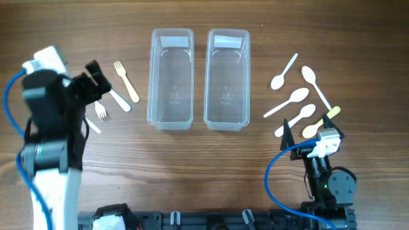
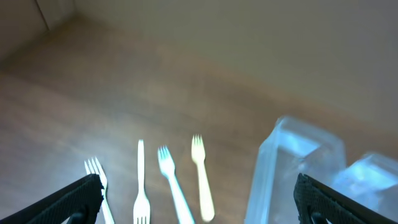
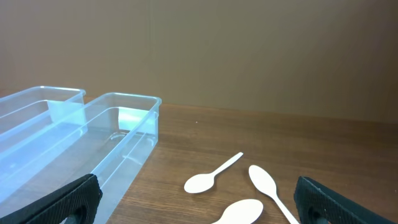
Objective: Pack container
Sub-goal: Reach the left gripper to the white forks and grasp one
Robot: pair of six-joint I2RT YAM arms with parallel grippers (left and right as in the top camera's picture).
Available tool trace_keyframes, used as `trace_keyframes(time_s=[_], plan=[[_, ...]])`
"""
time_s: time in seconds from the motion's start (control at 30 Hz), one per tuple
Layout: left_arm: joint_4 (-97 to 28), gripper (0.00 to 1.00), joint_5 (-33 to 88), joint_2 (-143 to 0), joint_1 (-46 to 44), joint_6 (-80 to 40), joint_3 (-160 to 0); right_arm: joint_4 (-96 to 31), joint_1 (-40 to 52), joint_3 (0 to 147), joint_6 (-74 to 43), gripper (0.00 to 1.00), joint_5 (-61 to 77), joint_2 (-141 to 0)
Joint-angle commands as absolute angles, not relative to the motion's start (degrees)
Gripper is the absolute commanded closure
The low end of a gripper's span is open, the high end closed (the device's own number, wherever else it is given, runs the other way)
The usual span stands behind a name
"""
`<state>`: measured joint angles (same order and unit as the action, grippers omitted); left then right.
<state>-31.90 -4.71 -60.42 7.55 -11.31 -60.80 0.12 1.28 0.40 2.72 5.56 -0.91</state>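
Left gripper [image 1: 97, 82]: jaws wide open, over the forks [image 1: 126, 80], left of the two containers [image 1: 171, 121]. Right gripper [image 1: 310, 139]: open too, just beside the spoons [image 1: 293, 99], right of containers. Containers side by side between forks and spoons.

The brown wood-grain table [image 1: 204, 166] carries two clear rectangular plastic containers side by side near its centre. The left container [image 1: 151, 76] sits toward eleven o'clock and the right container [image 1: 247, 76] toward one, with a narrow gap between them. At nine o'clock lie a tan plastic fork [image 1: 126, 81] and white plastic forks [image 1: 119, 99]. At three o'clock lie scattered white plastic spoons [image 1: 287, 102] and one tan plastic spoon [image 1: 319, 122].
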Motion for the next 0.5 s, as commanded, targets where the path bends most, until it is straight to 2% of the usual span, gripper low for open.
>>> trace_keyframes(time_s=[0.0, 0.13, 0.23, 0.37, 0.47], plan=[[-30.63, 0.0, -4.99, -66.94, 7.29, -9.82, -61.41, 0.43, 1.08, 0.32, 3.01, 0.0, 5.85, -0.64], [-30.68, 0.0, -5.58, -71.46, 7.42, -9.19, -61.41, 0.43, 1.08, 0.32, 3.01, 0.0, 5.87, -0.64], [-31.35, 0.0, -10.61, -73.56, 8.69, -9.96, -61.39, 0.43, 1.1, 0.32, 3.01, 0.0, 5.87, -0.64], [-32.53, 0.02, -14.41, -77.76, 13.3, -20.12, -61.36, 0.43, 1.1, 0.32, 3.01, 0.0, 5.87, -0.64], [-32.18, 0.07, -14.33, -82.56, 16.73, -24.51, -61.36, 0.43, 1.08, 0.32, 3.01, 0.0, 5.87, -0.64]])
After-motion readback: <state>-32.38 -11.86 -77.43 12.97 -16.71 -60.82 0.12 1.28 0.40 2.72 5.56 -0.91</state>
